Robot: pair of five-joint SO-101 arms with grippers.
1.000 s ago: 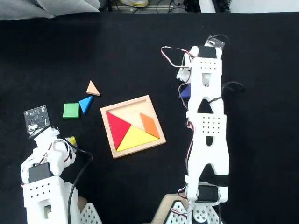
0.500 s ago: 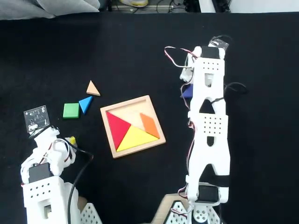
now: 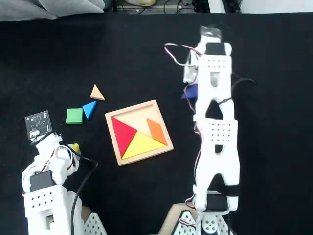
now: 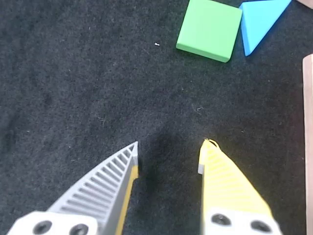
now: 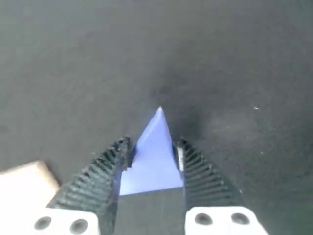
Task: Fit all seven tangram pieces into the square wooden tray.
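My right gripper [image 5: 152,147] clamps a blue triangle [image 5: 152,169] right of the tray [image 3: 131,107]; my left gripper [image 4: 168,149] rests, jaws apart, left of it.

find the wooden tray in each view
High view: wooden tray mid-table, partly filled.
Left wrist view: likely the pale strip at the frame edge, past the green square.
Right wrist view: likely the pale corner beside the right pincer holding the dark blue triangle.
Shared landmark: green square.

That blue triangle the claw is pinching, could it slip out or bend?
Probably stiff: the blue triangle looks like a flat solid block. It may slip, since the right gripper pinches its slanted edges.
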